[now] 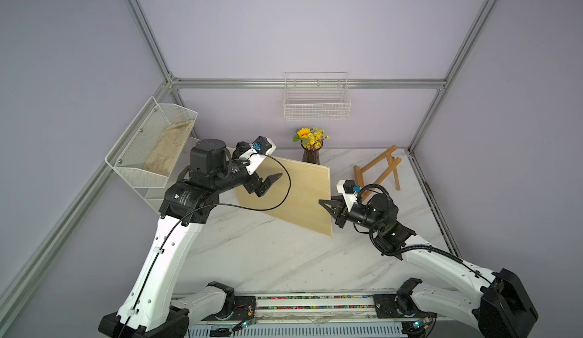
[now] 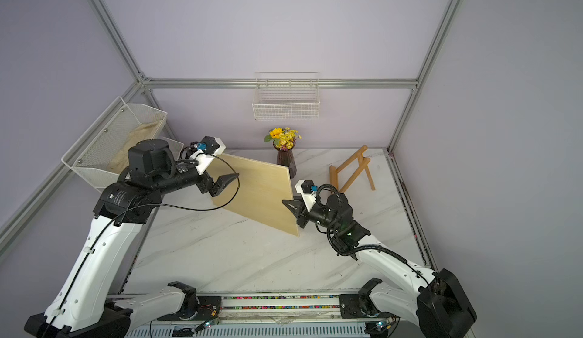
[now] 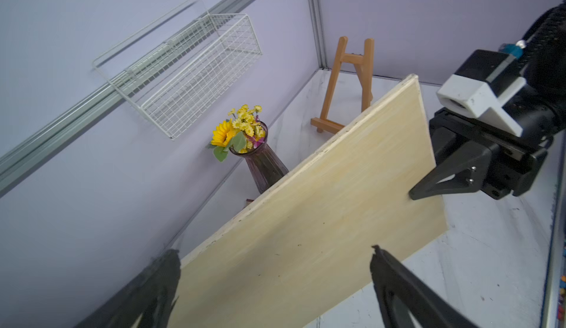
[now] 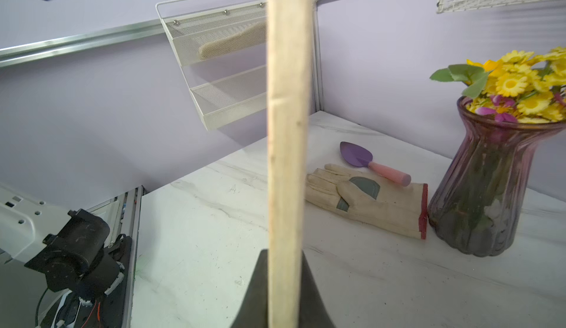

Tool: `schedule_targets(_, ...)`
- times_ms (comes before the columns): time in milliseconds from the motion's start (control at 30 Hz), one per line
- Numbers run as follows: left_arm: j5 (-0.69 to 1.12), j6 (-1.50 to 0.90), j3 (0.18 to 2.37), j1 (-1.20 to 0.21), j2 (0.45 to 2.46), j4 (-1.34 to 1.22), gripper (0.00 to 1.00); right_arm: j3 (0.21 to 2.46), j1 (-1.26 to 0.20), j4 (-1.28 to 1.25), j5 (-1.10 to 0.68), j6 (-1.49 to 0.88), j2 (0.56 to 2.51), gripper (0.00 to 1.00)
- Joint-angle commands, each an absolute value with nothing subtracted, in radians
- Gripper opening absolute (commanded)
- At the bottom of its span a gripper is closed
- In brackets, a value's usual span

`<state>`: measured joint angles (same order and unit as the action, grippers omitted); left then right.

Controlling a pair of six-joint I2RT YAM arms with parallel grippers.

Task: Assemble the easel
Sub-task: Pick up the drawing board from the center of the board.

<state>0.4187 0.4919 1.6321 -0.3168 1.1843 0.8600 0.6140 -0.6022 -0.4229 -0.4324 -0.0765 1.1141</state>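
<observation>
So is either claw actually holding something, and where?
The right gripper pinches the pale board by its side edge; the left gripper is open, holding nothing.

The marble table (image 1: 284, 257) bears the easel (image 3: 334, 77), vase (image 4: 484, 188), glove (image 4: 367, 201) and trowel (image 4: 356, 155).

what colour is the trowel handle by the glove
The trowel handle is pink; it shows best in the right wrist view.
</observation>
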Motion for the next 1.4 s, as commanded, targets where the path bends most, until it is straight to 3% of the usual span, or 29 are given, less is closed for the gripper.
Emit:
schedule_targets(0,0.559,0.649,1.720,-0.324,1.228,0.954,0.96,0.606,-0.598,-0.490,-0.441,-0.008,1.111,0.00)
schedule_targets(900,0.618,0.865,2.032,-0.388,1.588,1.192,0.92,0.582,-0.598,-0.497,-0.436,0.122,1.144,0.00)
schedule_targets(1367,0.593,0.894,2.106,-0.455,1.676,1.364,0.83,0.603,-0.597,-0.504,-0.457,0.223,1.188,0.00)
